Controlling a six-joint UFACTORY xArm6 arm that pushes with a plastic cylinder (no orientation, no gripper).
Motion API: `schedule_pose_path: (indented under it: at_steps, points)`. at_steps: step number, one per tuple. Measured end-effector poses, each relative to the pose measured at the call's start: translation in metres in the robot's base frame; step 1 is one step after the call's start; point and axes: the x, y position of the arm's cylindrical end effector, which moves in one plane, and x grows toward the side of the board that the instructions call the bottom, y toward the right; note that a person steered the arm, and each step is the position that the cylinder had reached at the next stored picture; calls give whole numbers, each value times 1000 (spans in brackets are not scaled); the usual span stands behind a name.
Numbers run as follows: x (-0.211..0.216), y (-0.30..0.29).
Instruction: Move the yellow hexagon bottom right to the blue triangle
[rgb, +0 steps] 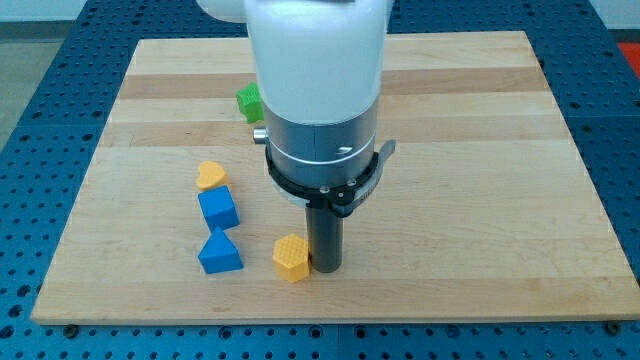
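Observation:
The yellow hexagon (291, 257) lies near the board's bottom edge, right of the blue triangle (219, 252) with a gap between them. My tip (325, 268) stands on the board just right of the yellow hexagon, touching or almost touching its right side. The arm's white and grey body rises above it and hides the board's middle.
A blue cube (218, 208) sits just above the blue triangle, and a yellow heart-shaped block (210, 176) above that. A green block (249, 102) shows partly behind the arm at the view's top. The wooden board (480, 200) lies on a blue perforated table.

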Motion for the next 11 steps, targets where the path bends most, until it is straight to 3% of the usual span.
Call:
schedule_pose_path:
  at_steps: [4,8,11]
  points:
    - [-48,-3]
    - [-7,-20]
    - [19,13]
